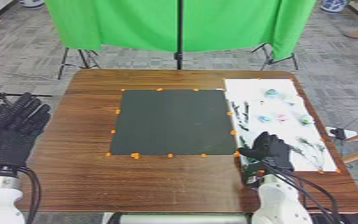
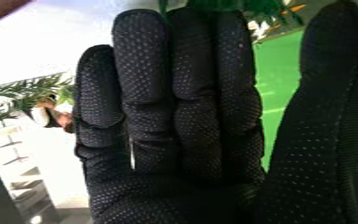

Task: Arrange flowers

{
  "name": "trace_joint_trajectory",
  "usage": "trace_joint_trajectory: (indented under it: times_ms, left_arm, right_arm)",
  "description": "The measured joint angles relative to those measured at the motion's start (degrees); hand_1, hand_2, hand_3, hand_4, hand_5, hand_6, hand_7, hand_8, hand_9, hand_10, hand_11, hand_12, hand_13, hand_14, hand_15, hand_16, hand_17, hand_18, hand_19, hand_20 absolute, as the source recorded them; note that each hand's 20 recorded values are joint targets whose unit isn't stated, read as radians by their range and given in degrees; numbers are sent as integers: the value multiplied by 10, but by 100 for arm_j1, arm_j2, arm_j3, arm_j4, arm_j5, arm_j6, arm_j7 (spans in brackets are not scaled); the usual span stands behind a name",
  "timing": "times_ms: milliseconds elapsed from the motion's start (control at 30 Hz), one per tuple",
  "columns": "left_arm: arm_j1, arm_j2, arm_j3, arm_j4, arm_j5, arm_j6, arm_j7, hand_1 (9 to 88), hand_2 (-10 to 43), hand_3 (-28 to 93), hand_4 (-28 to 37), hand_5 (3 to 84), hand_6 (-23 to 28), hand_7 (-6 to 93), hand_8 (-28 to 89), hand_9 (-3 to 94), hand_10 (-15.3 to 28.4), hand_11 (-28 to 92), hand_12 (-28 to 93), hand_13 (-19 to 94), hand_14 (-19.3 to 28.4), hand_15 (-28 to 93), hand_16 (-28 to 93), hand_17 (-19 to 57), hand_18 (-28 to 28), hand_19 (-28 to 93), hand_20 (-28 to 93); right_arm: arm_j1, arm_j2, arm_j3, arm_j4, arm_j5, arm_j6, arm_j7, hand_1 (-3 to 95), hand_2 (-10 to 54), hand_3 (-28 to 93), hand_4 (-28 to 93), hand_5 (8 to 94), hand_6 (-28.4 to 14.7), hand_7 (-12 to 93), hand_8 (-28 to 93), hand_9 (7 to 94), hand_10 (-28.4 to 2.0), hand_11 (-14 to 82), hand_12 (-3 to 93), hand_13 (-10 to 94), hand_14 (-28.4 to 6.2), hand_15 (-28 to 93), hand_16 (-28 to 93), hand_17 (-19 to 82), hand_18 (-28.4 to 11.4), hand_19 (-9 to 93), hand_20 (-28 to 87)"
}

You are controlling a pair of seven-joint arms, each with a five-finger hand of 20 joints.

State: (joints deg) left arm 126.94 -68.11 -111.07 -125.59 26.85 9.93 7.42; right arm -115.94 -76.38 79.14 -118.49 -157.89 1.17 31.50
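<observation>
Table [image 1: 78, 125]: dark mat [image 1: 171, 122] mid-table; white sheet [image 1: 246, 86] along the right side, flowers laid out on it.

Left hand [image 1: 14, 135]: at table's left edge, fingers straight, nothing held. Well apart from the flowers.

Right hand [image 2: 158, 120]: over the sheet's near left part. Fingers straight, side by side, thumb standing off; no grip on anything. Much the nearer hand; likely the one to work.

Stems: dark ones [image 1: 240, 111] up the sheet's left edge, far of the right hand, long axis roughly near–far. Sprigs [image 1: 310, 149] just right of it, also running near–far, tops fanned toward the far side. Greenery [image 2: 224, 4] beyond the fingertips; contact can't be told.

Blooms: pink one [image 1: 281, 117] farther off, blue [image 1: 264, 119] on its left.

Judgement: choice of stem unclear; fingers and thumb should close across its long axis.
</observation>
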Motion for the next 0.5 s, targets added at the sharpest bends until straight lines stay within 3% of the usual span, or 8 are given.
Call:
trace_joint_trajectory:
  times_ms: [67, 133, 233, 500]
  left_arm:
    - [-3, 1, 0, 3, -1, 0, 0, 284, 135, 744, -242, 469, 93, 72, -79, 398, 142, 151, 108, 300, 152, 347, -59, -28, 140, 292, 154]
    - [-7, 1, 0, 5, -1, 0, 0, 284, 135, 745, -241, 468, 93, 72, -78, 398, 143, 151, 109, 300, 152, 347, -59, -28, 140, 293, 154]
    - [-11, 6, 0, 9, -2, 0, 0, 284, 135, 745, -241, 469, 93, 73, -78, 398, 143, 151, 109, 300, 152, 348, -59, -28, 140, 293, 154]
    - [-17, 21, -6, 13, -4, -1, 6, 286, 135, 746, -242, 469, 93, 73, -79, 398, 142, 151, 109, 301, 153, 351, -60, -28, 140, 293, 153]
  right_arm:
    - [0, 39, -9, -93, 99, -361, 98, 913, -95, -283, 476, 644, -41, 415, 121, 755, -146, 190, 400, 649, -99, 455, 366, 315, -242, 774, 231]
    - [1, 68, -14, -298, 240, -786, 232, 808, -95, -282, 745, 585, -69, 361, -78, 637, -196, 282, 257, 582, -157, 518, 235, 297, -250, 785, 206]
    - [-12, 94, -24, -555, 470, -1214, 359, 769, -95, -282, 789, 523, -95, 320, -110, 555, -227, 283, 229, 508, -188, 549, 191, 282, -255, 796, 199]
    - [-236, 219, -22, -773, 567, -1343, 498, 753, -95, -283, 783, 474, -115, 328, -100, 490, -250, 317, 241, 451, -213, 586, 169, 275, -263, 824, 198]
